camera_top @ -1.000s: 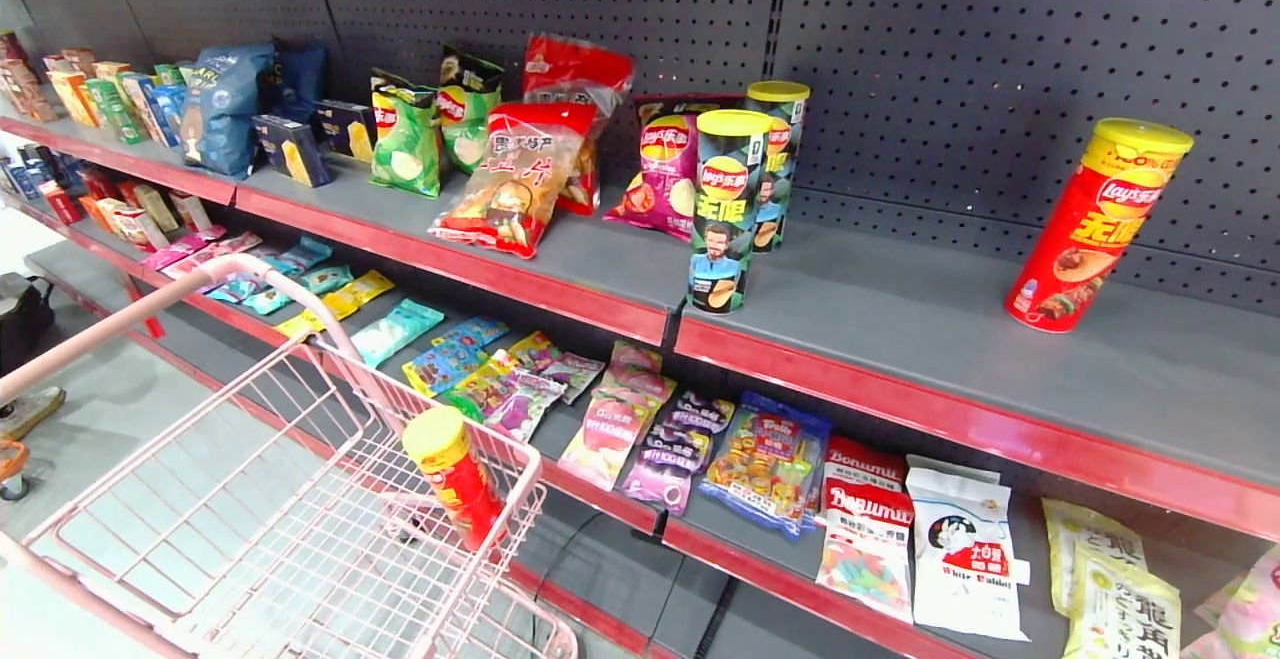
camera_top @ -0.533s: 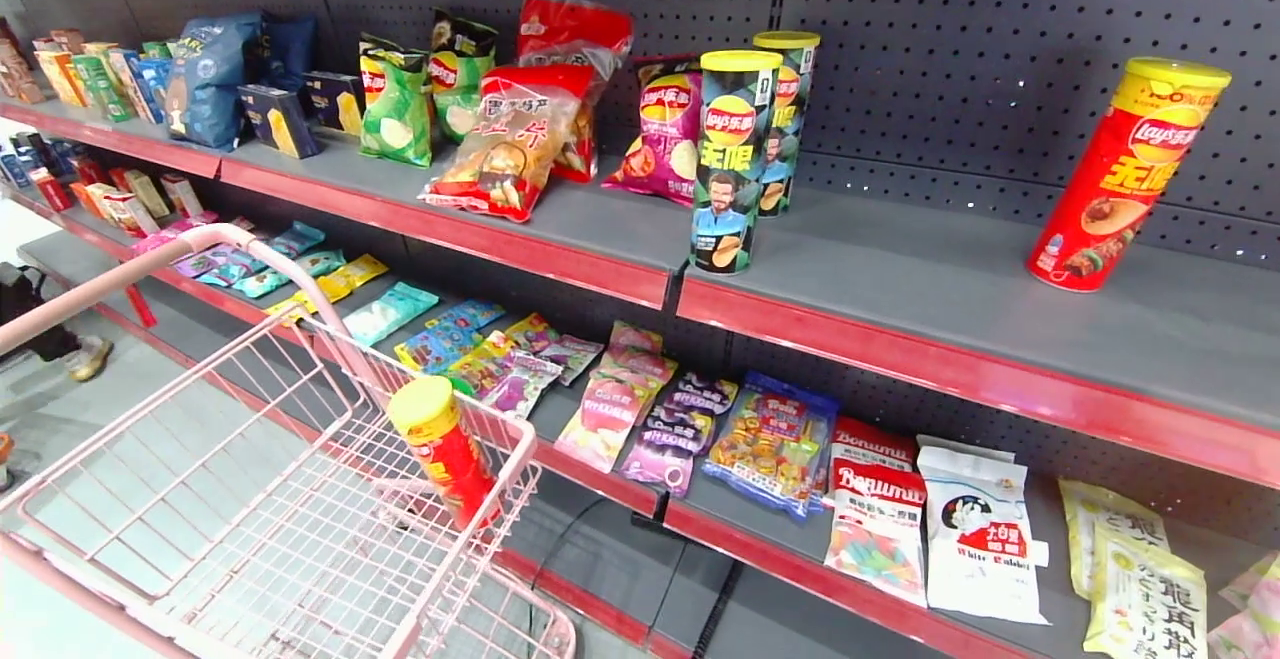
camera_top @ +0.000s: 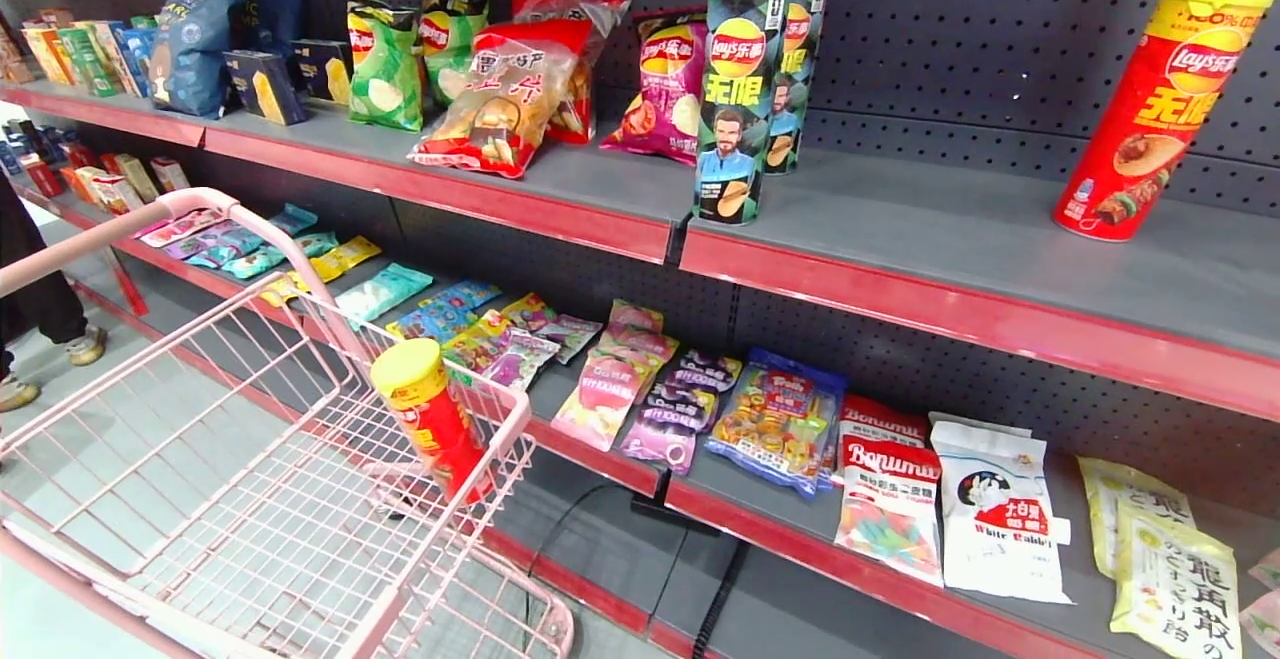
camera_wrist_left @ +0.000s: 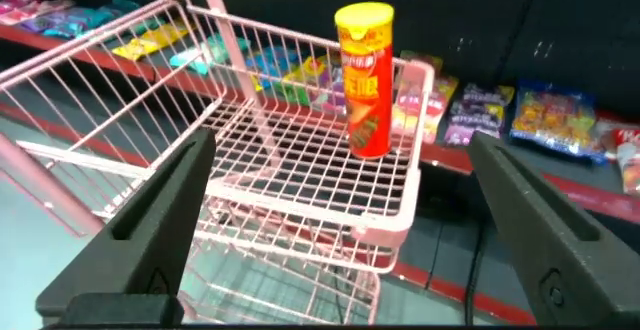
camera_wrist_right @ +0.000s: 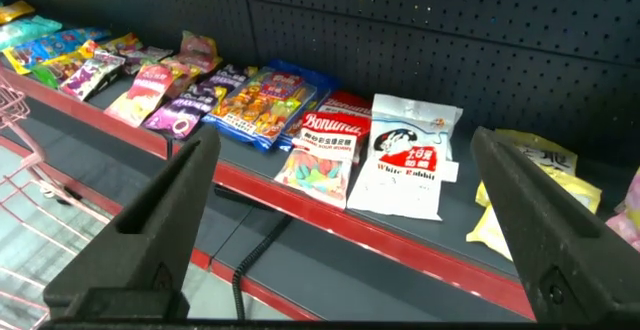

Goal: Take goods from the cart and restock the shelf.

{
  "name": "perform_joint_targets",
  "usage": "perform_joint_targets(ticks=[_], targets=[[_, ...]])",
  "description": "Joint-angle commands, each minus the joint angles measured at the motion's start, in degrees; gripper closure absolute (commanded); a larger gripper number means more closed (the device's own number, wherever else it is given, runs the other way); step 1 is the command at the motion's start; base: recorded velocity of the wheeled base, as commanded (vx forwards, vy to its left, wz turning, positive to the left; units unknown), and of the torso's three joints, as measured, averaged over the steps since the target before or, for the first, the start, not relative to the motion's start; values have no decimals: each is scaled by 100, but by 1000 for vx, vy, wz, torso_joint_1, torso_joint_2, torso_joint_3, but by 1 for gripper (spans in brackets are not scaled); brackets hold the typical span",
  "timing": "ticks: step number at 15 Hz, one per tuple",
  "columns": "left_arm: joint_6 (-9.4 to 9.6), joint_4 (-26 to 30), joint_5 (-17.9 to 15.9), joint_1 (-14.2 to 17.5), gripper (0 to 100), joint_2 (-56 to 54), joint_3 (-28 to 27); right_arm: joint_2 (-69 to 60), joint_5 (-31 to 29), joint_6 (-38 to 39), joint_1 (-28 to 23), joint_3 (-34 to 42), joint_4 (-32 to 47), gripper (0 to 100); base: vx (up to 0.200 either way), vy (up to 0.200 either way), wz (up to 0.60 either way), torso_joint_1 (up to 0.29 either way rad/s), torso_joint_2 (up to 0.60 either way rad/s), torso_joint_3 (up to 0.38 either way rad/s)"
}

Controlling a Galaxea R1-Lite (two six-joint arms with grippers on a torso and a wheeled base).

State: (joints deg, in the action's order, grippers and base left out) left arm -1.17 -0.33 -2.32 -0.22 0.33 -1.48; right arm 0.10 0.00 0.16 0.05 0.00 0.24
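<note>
Red can point(camera_wrist_left: 367, 85) ahead of left hand point(camera_wrist_left: 342, 148)

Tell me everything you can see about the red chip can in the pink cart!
The chip can is a tall red tube with a round yellow lid and a food picture on its glossy label. It looks like cardboard. It is closed and stands on the wire floor of the pink cart, tilted a little, in the corner nearest the shelf, seemingly leaning on the basket wires. Nothing else touches it.
</note>
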Motion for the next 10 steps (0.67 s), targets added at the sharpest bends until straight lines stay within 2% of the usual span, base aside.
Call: perform_joint_targets(ticks=[1, 2, 4, 5, 6, 7, 8, 9, 10], targets=[[-648, 7, 12, -268, 0, 1786, -1988, -1, 0, -7, 4, 0, 2, 0, 0, 0, 0, -12, 61, 36], [-859, -2, -6, -259, 0, 2876, -2788, -1, 0, -7, 4, 0, 2, 0, 0, 0, 0, 0, 0, 0], [-911, -125, -94, -268, 0, 4116, -2621, -1, 0, -7, 4, 0, 2, 0, 0, 0, 0, 0, 0, 0], [-929, -547, -111, -259, 0, 4827, -2375, -1, 0, -7, 4, 0, 2, 0, 0, 0, 0, 0, 0, 0], [-938, -1558, -181, -207, 0, 5777, -2102, -1, 0, -7, 4, 0, 2, 0, 0, 0, 0, 0, 0, 0], [-938, -1989, -287, -180, 0, 6137, -2015, -1, 0, -7, 4, 0, 2, 0, 0, 0, 0, 0, 0, 0], [-894, -2806, -647, 4, 0, 6954, -1892, -1, 0, -7, 4, 0, 2, 0, 0, 0, 0, 0, 0, 0], [-736, -3377, -893, 242, 0, 7684, -1804, -1, 0, -7, 4, 0, 2, 0, 0, 0, 0, 0, 0, 0], [-586, -3658, -990, 400, 0, 8141, -1769, -1, 0, -7, 4, 0, 2, 0, 0, 0, 0, 0, 0, 0]])
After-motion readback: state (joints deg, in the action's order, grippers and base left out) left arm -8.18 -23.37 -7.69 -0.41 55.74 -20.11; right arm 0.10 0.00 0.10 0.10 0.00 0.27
